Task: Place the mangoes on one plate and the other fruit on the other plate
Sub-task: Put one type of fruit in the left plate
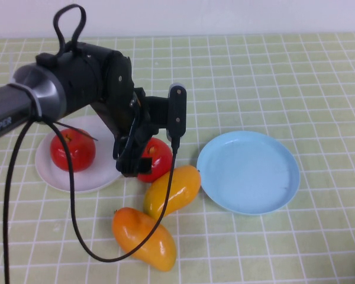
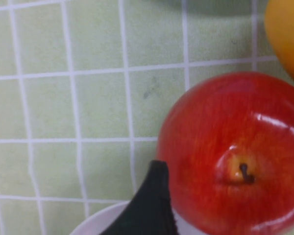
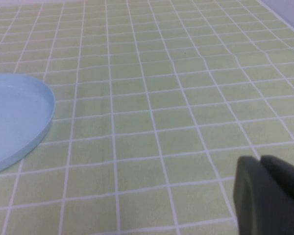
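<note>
left claw spread over second apple just beside white plate, to lift it in | right claw pressed together, parked | mangoes on worktop, blue plate bare

High cam angled down at table, left wrist cam close over apple, right wrist cam low, sharing blue plate.

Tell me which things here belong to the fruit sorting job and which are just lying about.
Job: two red apples, two mangoes, white plate, light blue plate, open left gripper, shut right gripper.
Lying about: only the tiled tablecloth.
</note>
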